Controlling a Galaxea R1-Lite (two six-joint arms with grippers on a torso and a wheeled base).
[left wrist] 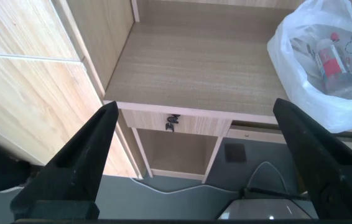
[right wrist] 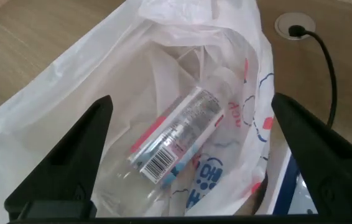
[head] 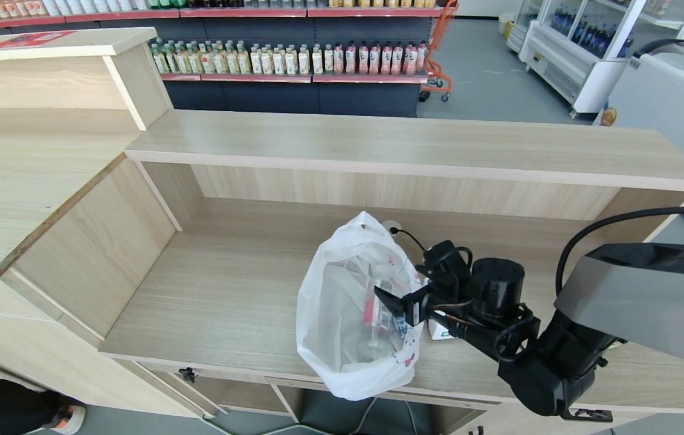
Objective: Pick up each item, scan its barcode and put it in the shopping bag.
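Here the right gripper (right wrist: 191,102) is open and empty just above the mouth of the white shopping bag (right wrist: 51,106), a clear bottle (right wrist: 177,135) lies inside directly below it, and the left gripper (left wrist: 196,107), also open and empty, hangs before the wooden counter (left wrist: 194,68) front edge, well apart from the bag.

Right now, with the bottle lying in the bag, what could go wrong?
The open right end effector hangs at the mouth of the shopping bag; pulling back, a finger could snag the thin plastic. The bag bulges over the front edge of the counter, so such a tug might tip it off, bottle included.
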